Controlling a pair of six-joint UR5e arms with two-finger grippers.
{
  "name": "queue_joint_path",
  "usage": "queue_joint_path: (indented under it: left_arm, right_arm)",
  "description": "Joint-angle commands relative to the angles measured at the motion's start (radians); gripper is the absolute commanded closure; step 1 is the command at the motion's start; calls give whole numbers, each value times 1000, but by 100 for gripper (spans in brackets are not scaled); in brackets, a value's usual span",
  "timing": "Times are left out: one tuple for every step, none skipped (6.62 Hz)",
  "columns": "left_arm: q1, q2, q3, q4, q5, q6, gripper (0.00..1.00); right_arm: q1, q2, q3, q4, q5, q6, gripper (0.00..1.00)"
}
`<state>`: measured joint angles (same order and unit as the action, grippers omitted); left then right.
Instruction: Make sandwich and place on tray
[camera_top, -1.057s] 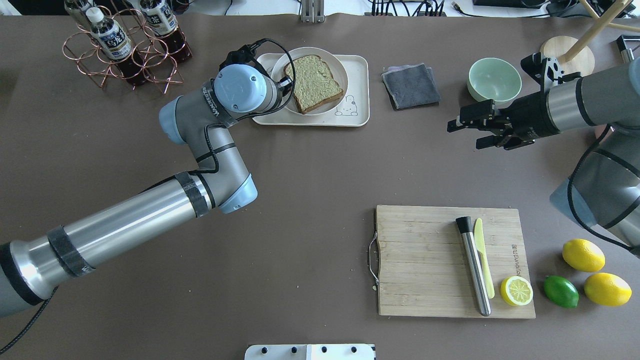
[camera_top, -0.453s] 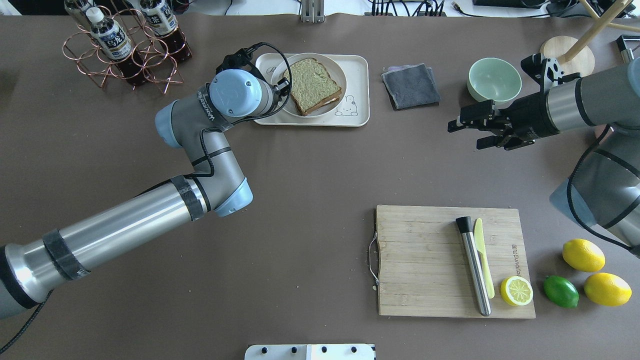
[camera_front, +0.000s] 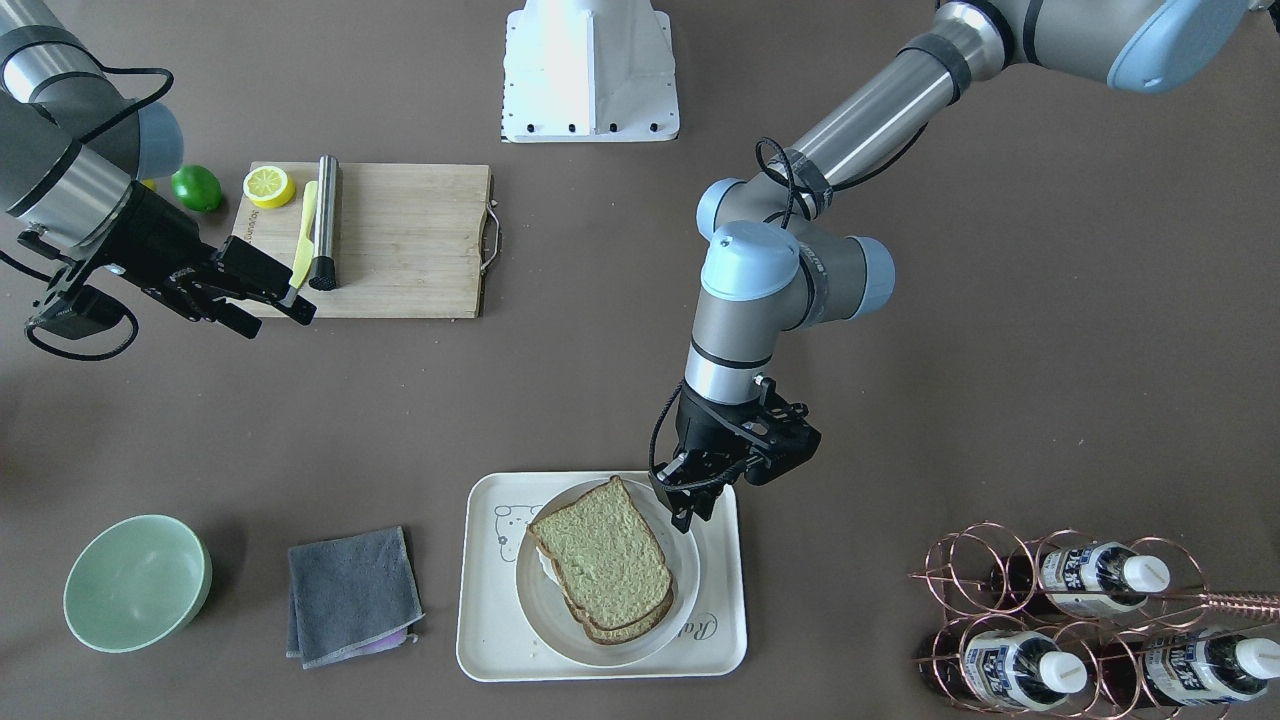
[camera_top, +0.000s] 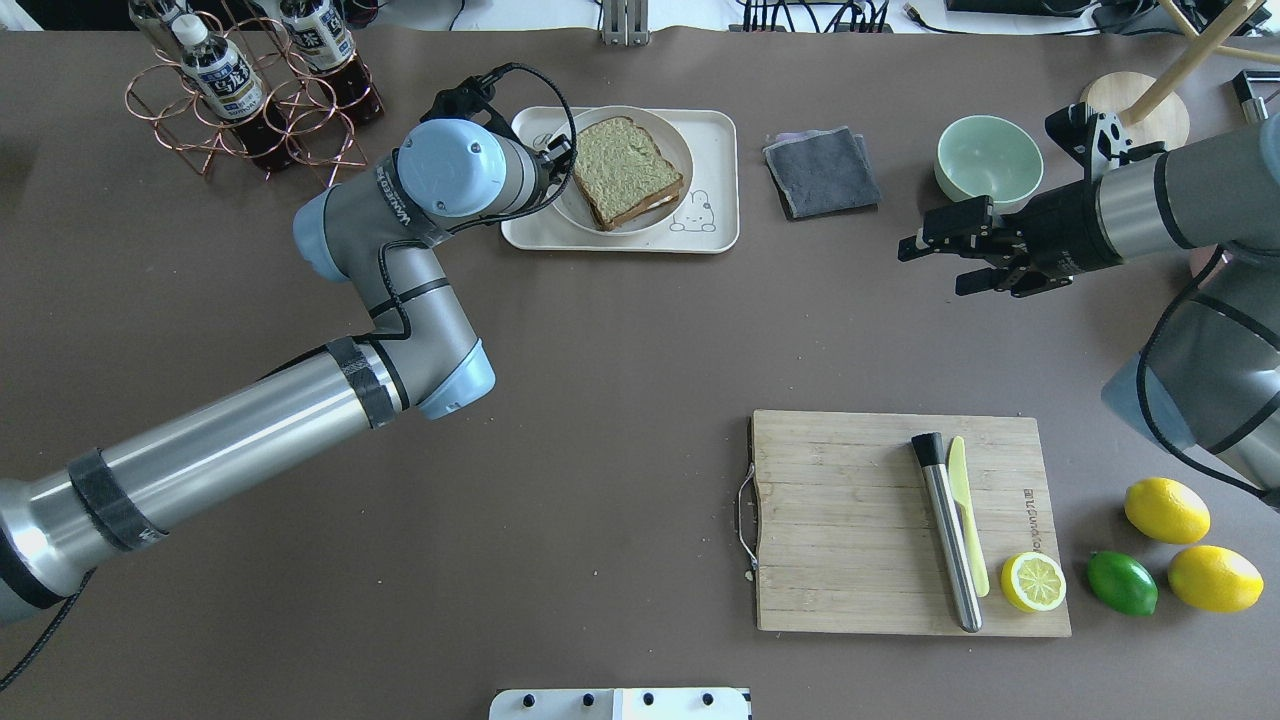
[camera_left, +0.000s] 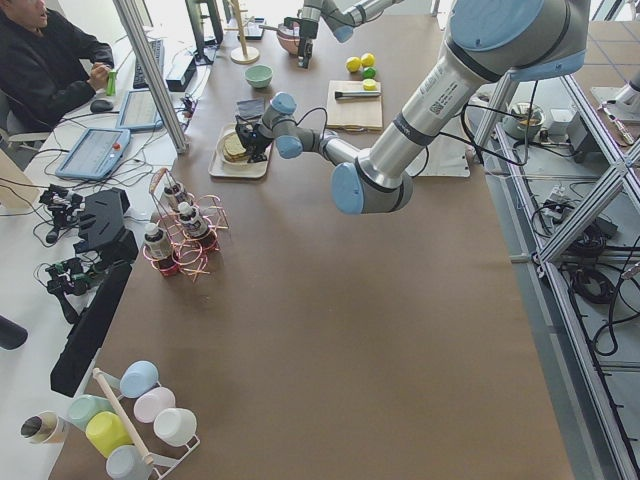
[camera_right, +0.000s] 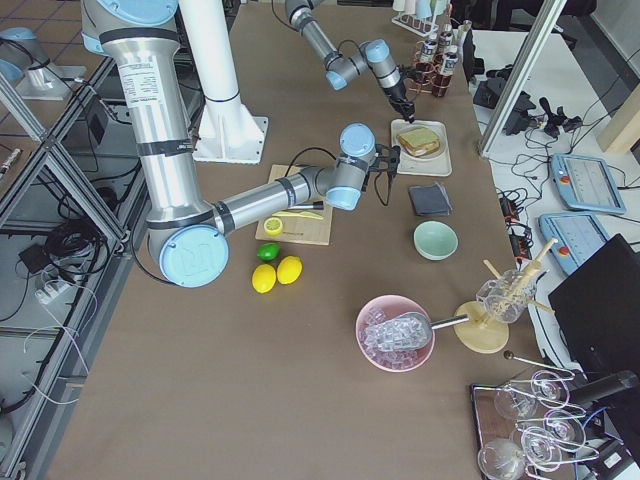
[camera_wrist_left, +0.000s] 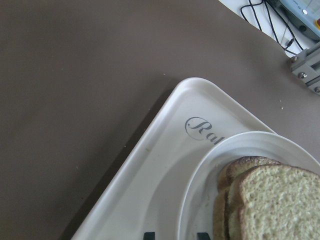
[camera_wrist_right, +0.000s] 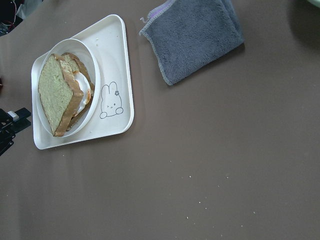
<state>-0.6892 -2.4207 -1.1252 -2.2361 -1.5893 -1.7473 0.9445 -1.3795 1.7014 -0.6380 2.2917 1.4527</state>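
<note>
Sandwich (camera_front: 605, 560): assembled, two bread slices stacked with white egg showing at the edge in the right wrist view, lying on a round white plate (camera_front: 690, 575). The plate sits on the cream tray (camera_front: 485, 620) at the far side of the bench (camera_front: 600, 380). Left gripper (camera_front: 688, 508): poised over the plate rim beside the sandwich, not touching the bread; its fingers (camera_wrist_left: 148, 234) stand apart with nothing gripped. Right gripper (camera_top: 930, 270): held above bare bench, well apart from the tray, fingers spread and empty. A grey cloth (camera_top: 822, 170) lies between the tray and a green bowl (camera_top: 988, 160). A wooden cutting board (camera_top: 850, 520) lies nearer the robot.
</note>
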Motion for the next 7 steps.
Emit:
queue_joint_path:
  left_arm:
    - [-38,89,-123,9,-85,49,3]
    - [-53,130,-175,12,-95,96,2]
    - [-67,173,-241,51,-107,197,2]
    - [-87,236,-369,175,-107,309,2]
    - [-102,296,-503,322,-107,424,2]
    - [-125,398,-633,411,-107,515,2]
    - [-169,472,-722,500,-107,616,2]
  right_arm:
    - [23,-1,1,-6,6,0,0]
    - [43,-3,0,-11,20,0,0]
    - [71,-6,-2,-15,46,-15,0]
    - [112,-12,-11,-53,76,-72,0]
    - [161,-18,-8,-151,100,-206,0]
    - [207,-26,-6,-270,127,-348,0]
    - [244,-59,-5,-355,129,-508,0]
